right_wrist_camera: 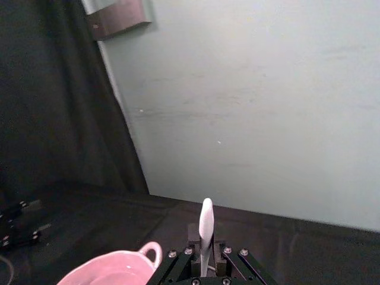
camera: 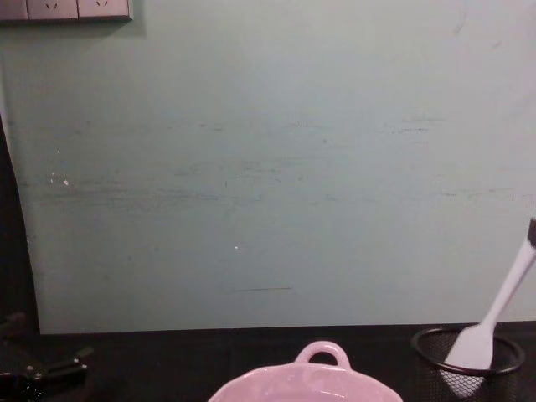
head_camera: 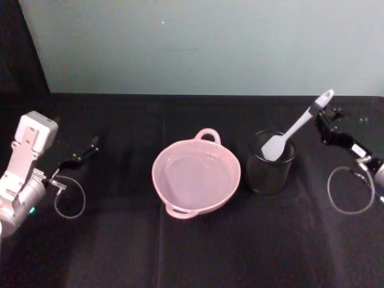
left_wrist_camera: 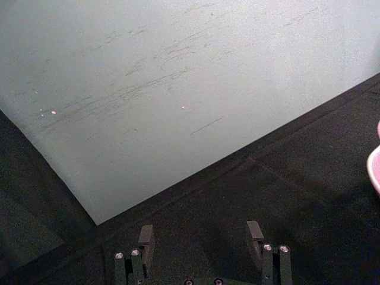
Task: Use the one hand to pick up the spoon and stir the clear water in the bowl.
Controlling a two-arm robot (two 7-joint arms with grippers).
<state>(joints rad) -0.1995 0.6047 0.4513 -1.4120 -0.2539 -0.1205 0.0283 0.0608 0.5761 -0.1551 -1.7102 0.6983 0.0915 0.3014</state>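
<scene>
Two containers on black tabletop (head_camera: 198, 258). Pink bowl (head_camera: 207, 207) at centre holds clear water (head_camera: 195, 177), which I can barely make out against the pink. Black mesh cup (head_camera: 270, 177) is just right of bowl, with spoon (head_camera: 294, 129) blade down inside and handle leaning up to right. Right hand (right_wrist_camera: 206, 243) clamped on spoon handle near top. Left hand (left_wrist_camera: 200, 236) parked far left, fingers apart, nothing between. Small white label (head_camera: 358, 148) on right hand: I can't read it.

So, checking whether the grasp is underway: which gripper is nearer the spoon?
Right. The right gripper is at the handle of the spoon, fingers either side; the left gripper sits far off, beyond the bowl.
</scene>
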